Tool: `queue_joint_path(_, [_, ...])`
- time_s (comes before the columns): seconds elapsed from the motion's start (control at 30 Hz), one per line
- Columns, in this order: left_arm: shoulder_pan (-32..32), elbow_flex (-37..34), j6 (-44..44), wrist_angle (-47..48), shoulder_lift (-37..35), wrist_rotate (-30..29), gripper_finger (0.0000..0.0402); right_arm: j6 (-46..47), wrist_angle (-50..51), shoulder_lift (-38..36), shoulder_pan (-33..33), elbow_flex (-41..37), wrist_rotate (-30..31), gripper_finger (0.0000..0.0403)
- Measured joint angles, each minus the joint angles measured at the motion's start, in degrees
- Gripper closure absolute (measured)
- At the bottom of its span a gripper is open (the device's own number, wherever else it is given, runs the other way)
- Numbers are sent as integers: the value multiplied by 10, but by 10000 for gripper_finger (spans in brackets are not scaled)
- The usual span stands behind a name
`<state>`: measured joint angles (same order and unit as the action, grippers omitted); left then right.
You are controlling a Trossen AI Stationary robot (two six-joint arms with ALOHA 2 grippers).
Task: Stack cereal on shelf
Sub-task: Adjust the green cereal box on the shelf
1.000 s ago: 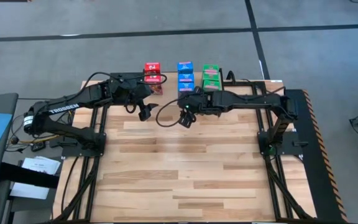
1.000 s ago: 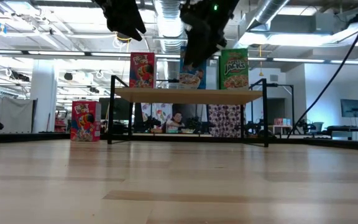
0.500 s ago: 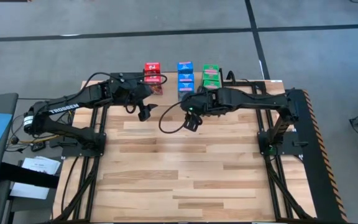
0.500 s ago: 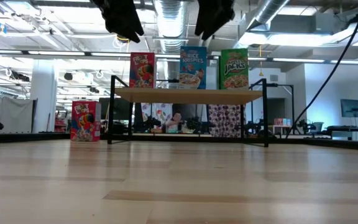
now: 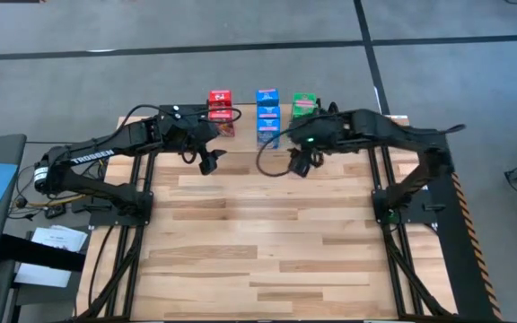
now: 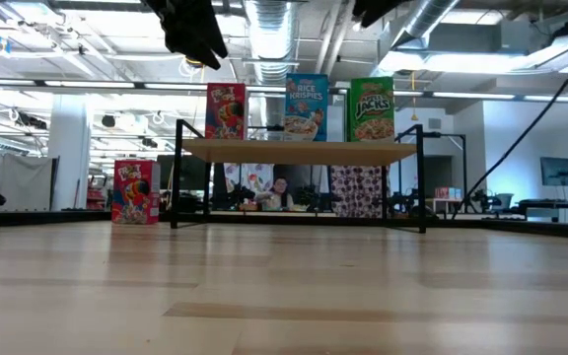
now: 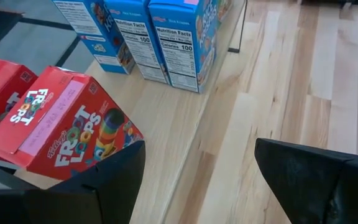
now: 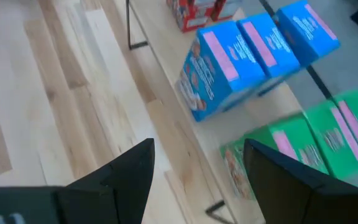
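The shelf [image 6: 294,150] stands at the table's far edge on black wire legs. Red [image 5: 220,101], blue [image 5: 267,112] and green [image 5: 304,106] cereal boxes stand on it in rows, fronts toward the near edge. One red box [image 6: 134,190] stands upright on the table, left of the shelf. My left gripper [image 5: 209,162] hangs open above the table just in front of the red boxes [image 7: 61,127]. My right gripper [image 5: 299,165] hangs open, high in front of the blue [image 8: 229,65] and green [image 8: 278,149] boxes, with nothing between its fingers [image 8: 126,171].
The wide slatted tabletop [image 5: 267,233] lies bare in front of the shelf. Black frame rails [image 5: 393,242] run along both sides under the arms. Beyond the shelf in the low view a person [image 6: 282,189] sits in the room behind.
My right gripper has risen from in front of the front blue box on the shelf and gone toward the table's right edge, staying open. It now hangs before the gap between the blue and green rows. The boxes have kept their places.
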<state>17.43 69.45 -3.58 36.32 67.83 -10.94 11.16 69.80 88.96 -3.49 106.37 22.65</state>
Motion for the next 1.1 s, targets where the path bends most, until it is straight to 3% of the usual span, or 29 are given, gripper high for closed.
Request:
queue_joint_path(0.6, [0,0,17,-2,0,-3,108,40,-243,-244,-3,-338,-2,133])
queue_joint_path(0.87, [0,0,17,-4,0,-3,108,36,-326,-300,-22,-451,19,133])
queue_joint_path(1.1, [0,0,17,-14,0,-3,108,34,-373,-298,-66,-487,30,133])
